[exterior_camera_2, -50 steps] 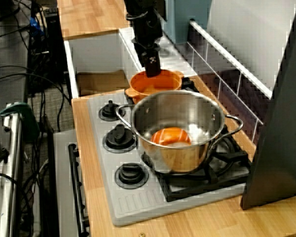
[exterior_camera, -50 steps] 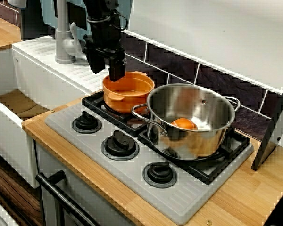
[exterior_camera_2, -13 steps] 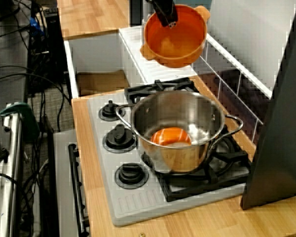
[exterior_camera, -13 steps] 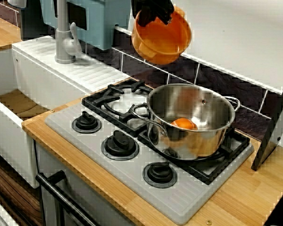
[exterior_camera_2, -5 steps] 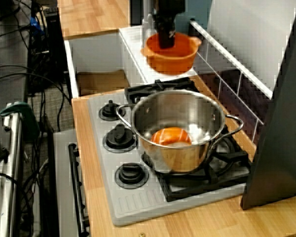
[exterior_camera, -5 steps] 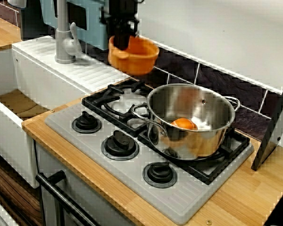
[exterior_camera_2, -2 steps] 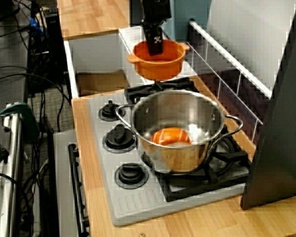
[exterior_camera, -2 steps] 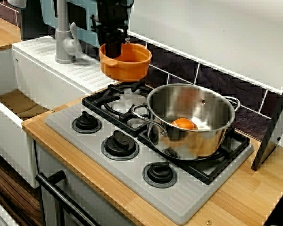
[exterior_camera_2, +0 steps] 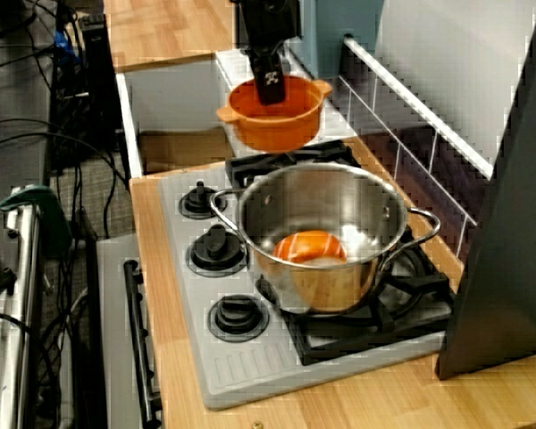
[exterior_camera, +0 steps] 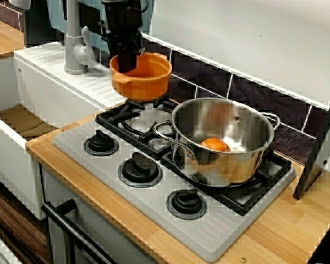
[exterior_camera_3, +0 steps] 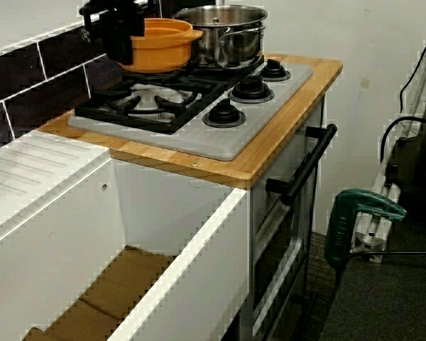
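My gripper (exterior_camera: 126,61) is shut on the far rim of an orange pot (exterior_camera: 147,83), holding it level in the air. The pot hangs just above the back left burner grate (exterior_camera: 127,120) without touching it. The view from over the knobs shows the gripper (exterior_camera_2: 270,88) gripping the orange pot (exterior_camera_2: 281,127) from above, over the grate (exterior_camera_2: 277,161). Seen from the sink side, the gripper (exterior_camera_3: 119,44) and orange pot (exterior_camera_3: 162,47) hover over the grate (exterior_camera_3: 148,99). To the right, a steel pot (exterior_camera: 231,168) holds an orange round object (exterior_camera: 214,144).
Three black knobs (exterior_camera: 138,168) line the grey stove's front. A grey tap (exterior_camera: 72,38) and white drainboard (exterior_camera: 93,80) stand to the left beside a sink (exterior_camera_3: 85,284). Dark tiles back the stove, and a dark panel (exterior_camera: 319,148) leans at the right.
The orange pot was lifted off the back left burner, swung up high and tilted, then came down and leftward. It is level again, just above that burner.
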Action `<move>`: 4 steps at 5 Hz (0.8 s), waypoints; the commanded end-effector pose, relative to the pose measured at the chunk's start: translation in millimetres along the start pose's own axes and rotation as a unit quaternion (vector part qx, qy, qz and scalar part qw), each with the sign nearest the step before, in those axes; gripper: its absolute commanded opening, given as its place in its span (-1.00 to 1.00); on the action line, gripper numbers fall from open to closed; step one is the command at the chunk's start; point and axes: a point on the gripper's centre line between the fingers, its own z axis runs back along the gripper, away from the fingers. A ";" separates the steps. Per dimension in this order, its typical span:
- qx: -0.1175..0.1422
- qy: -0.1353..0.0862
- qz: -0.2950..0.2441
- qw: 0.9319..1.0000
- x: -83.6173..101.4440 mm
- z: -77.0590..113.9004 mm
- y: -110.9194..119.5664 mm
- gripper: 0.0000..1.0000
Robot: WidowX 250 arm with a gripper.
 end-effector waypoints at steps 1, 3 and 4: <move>0.020 -0.040 -0.017 0.999 -0.4 4.5 -5.1 -1.00; 0.024 -0.041 -0.017 0.999 -0.8 -5.7 -9.1 -1.00; 0.026 -0.040 -0.015 0.999 0.1 -11.3 -12.4 -1.00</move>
